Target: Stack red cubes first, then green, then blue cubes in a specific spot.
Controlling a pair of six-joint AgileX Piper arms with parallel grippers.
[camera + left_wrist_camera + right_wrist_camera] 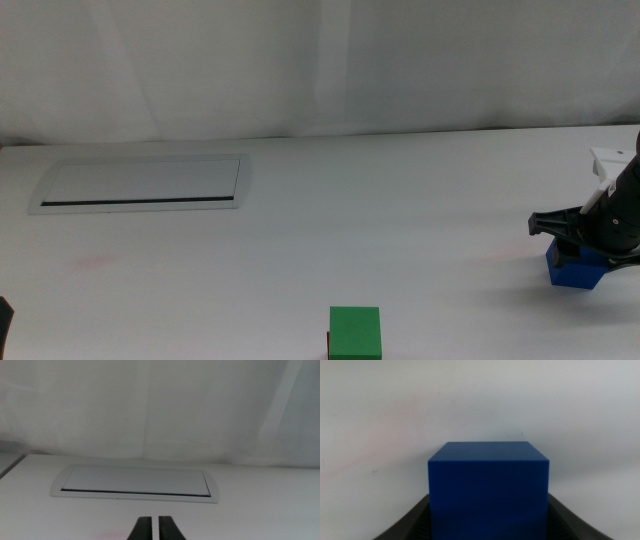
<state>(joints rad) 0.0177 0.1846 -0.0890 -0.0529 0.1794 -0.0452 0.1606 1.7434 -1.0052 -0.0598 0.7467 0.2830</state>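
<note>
White counter (pixel 400 200): green cube (pixel 355 332) is sitting on red. Right gripper (pixel 575 262) is clamping the blue cube (pixel 572 268), well right of green. Left gripper (pixel 155 529) is idling, nearly closed.

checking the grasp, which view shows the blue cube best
The right wrist view: the blue cube fills it, sitting between the right gripper jaws. The middle view shows it small, partly hidden by that gripper. The left wrist view misses it.

A white table (pixel 330 210) with a grey-framed panel (pixel 140 184) stands before a white curtain (pixel 320 60).
</note>
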